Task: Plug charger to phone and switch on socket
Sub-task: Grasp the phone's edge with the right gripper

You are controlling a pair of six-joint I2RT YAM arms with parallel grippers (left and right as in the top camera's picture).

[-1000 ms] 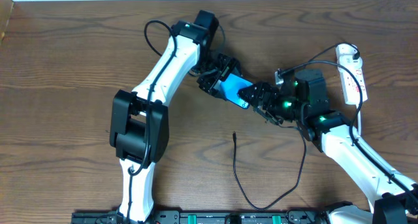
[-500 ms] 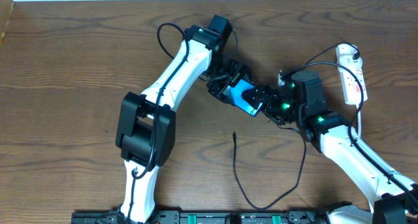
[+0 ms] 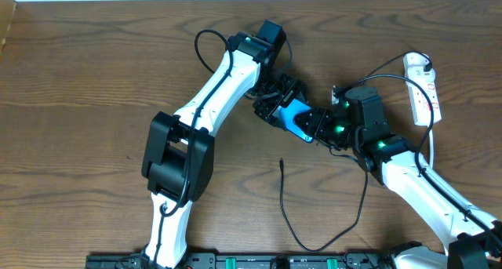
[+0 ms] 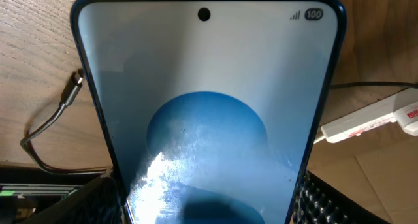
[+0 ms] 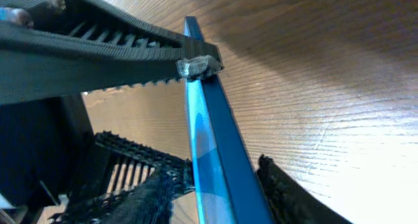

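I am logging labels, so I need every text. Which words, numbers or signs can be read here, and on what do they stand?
"100": battery badge at the top right of the phone screen, beside signal bars (left wrist view).
Red print on the power strip: too blurred to read; too small in the overhead view.
No other text is visible.

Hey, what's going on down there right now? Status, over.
Both left end effector and right end effector shut on phone. Loose charger, tip unplugged. Nothing blocking.
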